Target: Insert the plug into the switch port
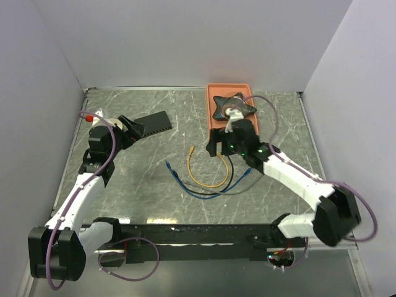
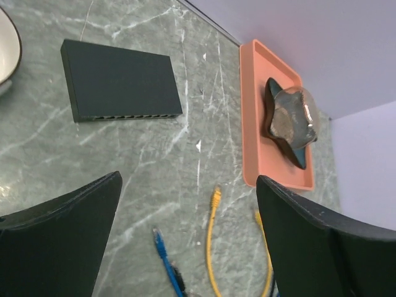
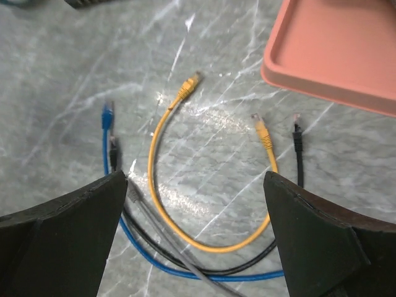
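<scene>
Pick-up of the plug looks like the step in hand, and it is not yet done: both end effectors stand with jaws wide apart and nothing between them. The right end effector hovers over a loose heap of thin patch cables on the grey marbled bench. A yellow cable loops directly beneath its gap. One yellow plug lies ahead of the fingers. The cable's other end lies ahead and to the right, just beside the tip of a black cable. A blue cable passes beneath one finger.

The left end effector hangs apart from that heap. The flat black rectangular plastic switch box lies on the bench ahead of it and to the left, well apart. Its row of small sockets, the switch port among them, runs along the long edge turned towards the fingers.

I'd judge the next move needs the right end effector to come down over one plug and close just behind the connector, leaving the tip free. It would then carry the plug across and line it up square with a socket. The light box may slide unless the left end effector steadies it.

A shallow salmon-orange plastic tray sits ahead of the left end effector, to the right. It holds a dark star-shaped object with a glossy rounded top, and nothing else that I can see.
</scene>
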